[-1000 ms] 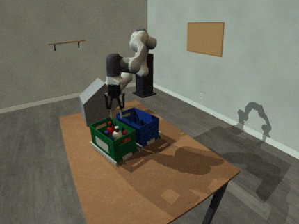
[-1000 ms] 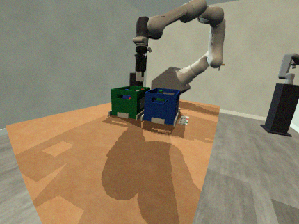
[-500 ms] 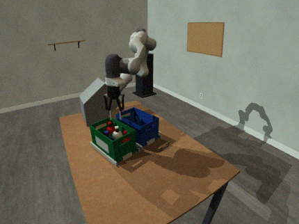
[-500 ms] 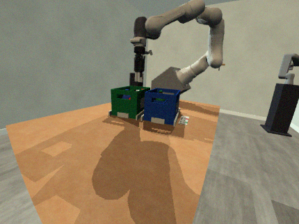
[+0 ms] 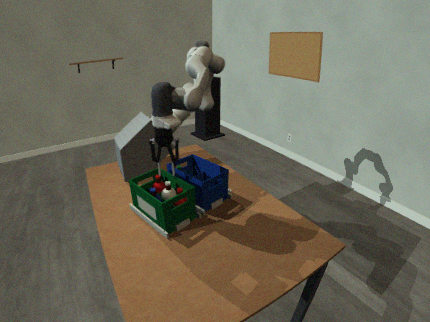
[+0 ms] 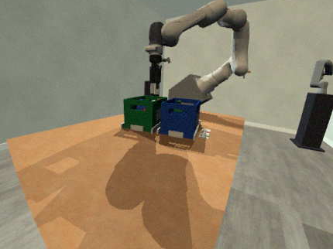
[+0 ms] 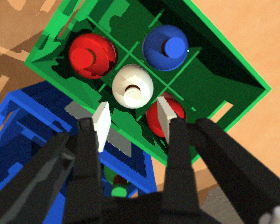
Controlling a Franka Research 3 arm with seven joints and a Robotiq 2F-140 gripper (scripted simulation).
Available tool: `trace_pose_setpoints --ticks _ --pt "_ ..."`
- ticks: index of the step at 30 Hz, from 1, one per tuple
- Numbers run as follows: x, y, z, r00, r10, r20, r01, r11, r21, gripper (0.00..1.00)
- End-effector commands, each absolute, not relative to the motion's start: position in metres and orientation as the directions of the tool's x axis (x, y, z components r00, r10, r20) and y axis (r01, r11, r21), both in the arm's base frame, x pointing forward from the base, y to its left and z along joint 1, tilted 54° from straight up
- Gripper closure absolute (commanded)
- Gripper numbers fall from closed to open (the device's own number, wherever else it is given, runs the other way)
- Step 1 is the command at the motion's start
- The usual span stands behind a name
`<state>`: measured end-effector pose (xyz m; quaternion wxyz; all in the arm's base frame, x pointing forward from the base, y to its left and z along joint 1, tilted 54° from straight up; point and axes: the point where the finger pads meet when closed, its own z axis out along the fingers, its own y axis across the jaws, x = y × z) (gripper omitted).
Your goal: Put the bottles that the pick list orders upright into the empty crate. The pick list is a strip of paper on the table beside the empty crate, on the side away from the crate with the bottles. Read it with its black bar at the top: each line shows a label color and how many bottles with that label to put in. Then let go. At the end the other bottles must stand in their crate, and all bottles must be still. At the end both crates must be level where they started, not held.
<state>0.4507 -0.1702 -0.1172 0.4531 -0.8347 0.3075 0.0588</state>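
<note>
My gripper (image 5: 166, 169) (image 6: 155, 90) (image 7: 133, 110) is partly open and empty, pointing down over the green crate's side nearest the blue crate. In the wrist view its right finger overlaps a red bottle (image 7: 153, 119). The green crate (image 5: 170, 221) (image 6: 132, 119) (image 7: 250, 90) also holds another red bottle (image 7: 92, 56), a white bottle (image 5: 169, 193) (image 7: 132, 86) and a blue bottle (image 7: 165, 47), all upright. The blue crate (image 5: 215, 191) (image 6: 180, 123) (image 7: 22, 106) holds a green bottle (image 7: 119, 191), partly hidden by the gripper. The pick list (image 6: 205, 134) lies beside the blue crate, too small to read.
Both crates stand close side by side on the wooden table (image 5: 240, 258) (image 6: 93, 153), with pale rails (image 5: 150, 221) at their bases. A grey angular block (image 5: 134, 150) stands behind the green crate in the top view. The arm's shadow falls across the table.
</note>
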Motion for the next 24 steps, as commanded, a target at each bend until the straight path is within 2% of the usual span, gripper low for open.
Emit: trace_pose_setpoints --ticks 1,24 --pt "0.453 -0.167 -0.12 0.802 -0.465 -0.375 -0.568 -0.4 -0.719 0.62" --pt "0.458 -0.146 -0.136 0.802 -0.465 -0.375 -0.568 -0.4 -0.719 0.62"
